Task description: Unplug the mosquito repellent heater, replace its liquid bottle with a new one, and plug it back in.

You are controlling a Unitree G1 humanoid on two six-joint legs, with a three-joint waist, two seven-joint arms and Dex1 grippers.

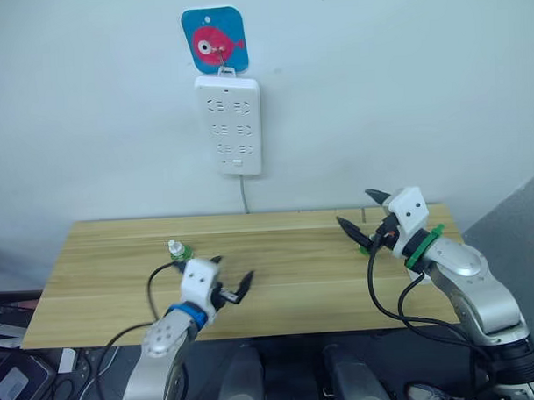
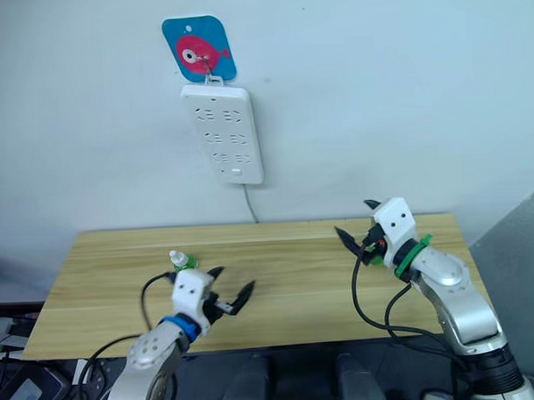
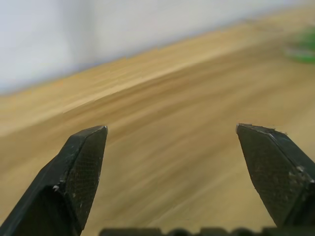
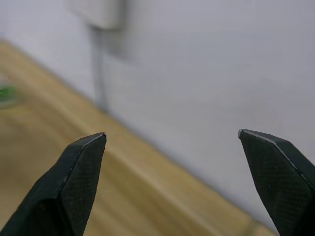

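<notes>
A small liquid bottle (image 1: 176, 250) with a white cap and green collar stands upright on the wooden table (image 1: 296, 287), toward its left. My left gripper (image 1: 234, 270) hovers open and empty just right of it, over the table's front. My right gripper (image 1: 355, 207) is open and empty above the table's right end, with a small green object (image 1: 365, 247) on the table just below it. The mosquito repellent heater is hidden or out of view. In the right wrist view the bottle is a green blur (image 4: 6, 93).
A long white power strip (image 1: 229, 124) hangs on the wall above the table's back edge, under a blue card with a red fish (image 1: 214, 40). Its cord (image 1: 244, 196) drops behind the table. Nothing is plugged into its sockets.
</notes>
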